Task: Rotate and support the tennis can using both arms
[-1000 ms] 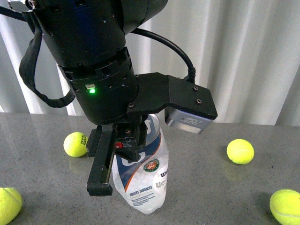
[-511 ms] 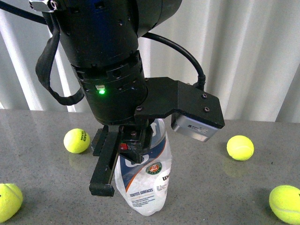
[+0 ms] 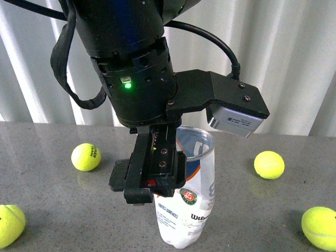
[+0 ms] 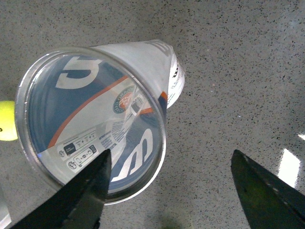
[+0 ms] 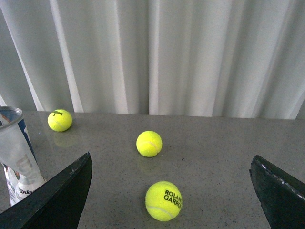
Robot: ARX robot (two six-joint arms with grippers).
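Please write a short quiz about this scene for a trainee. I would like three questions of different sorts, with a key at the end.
1. True or false: the tennis can lies flat on its side on the table.
2. How many tennis balls show in the front view? A) two B) four C) six
3. Fill in: the right arm's fingers are ___ (open or shut).

Key: 1. False; it stands on its end with the open mouth up. 2. B. 3. open, with nothing between them.
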